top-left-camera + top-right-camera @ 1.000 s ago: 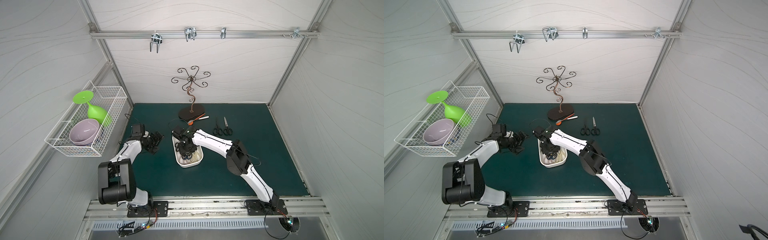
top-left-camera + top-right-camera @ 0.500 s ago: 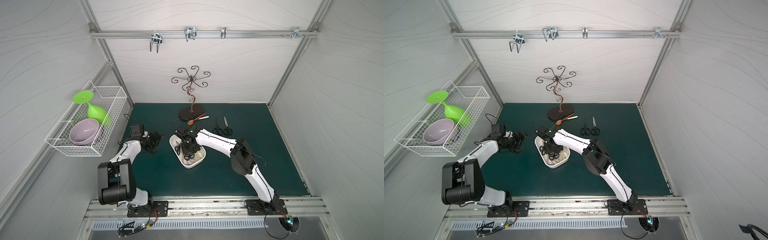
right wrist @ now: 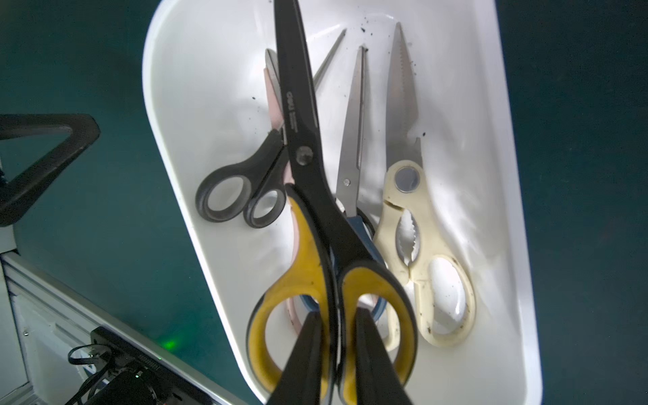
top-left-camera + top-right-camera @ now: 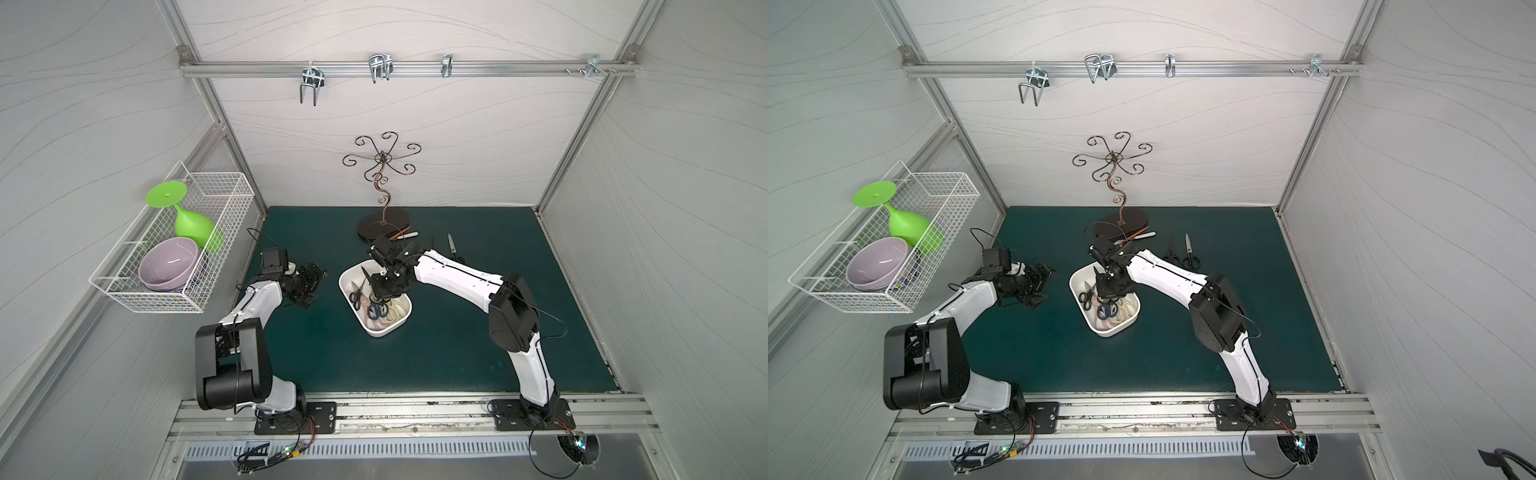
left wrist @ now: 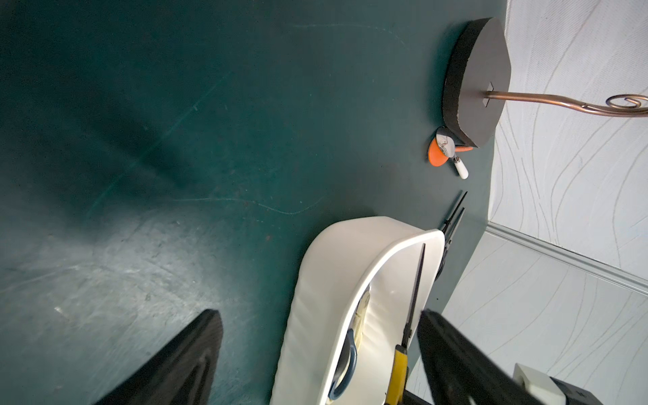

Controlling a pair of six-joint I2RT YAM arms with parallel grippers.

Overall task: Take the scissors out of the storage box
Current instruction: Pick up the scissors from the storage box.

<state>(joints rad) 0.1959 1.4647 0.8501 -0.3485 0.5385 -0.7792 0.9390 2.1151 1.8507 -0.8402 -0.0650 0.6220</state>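
Grip confirmed: right gripper (image 3: 336,357) clamps yellow scissors (image 3: 315,210) by handles, just above box (image 3: 498,175); black pair (image 3: 245,189), cream shears (image 3: 396,207) lie inside box. Left gripper (image 4: 311,282) agape, empty, beside box.

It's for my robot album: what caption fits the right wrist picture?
Right gripper pinches yellow-handled, black-bladed scissors over a shallow white plastic storage box holding other scissors.
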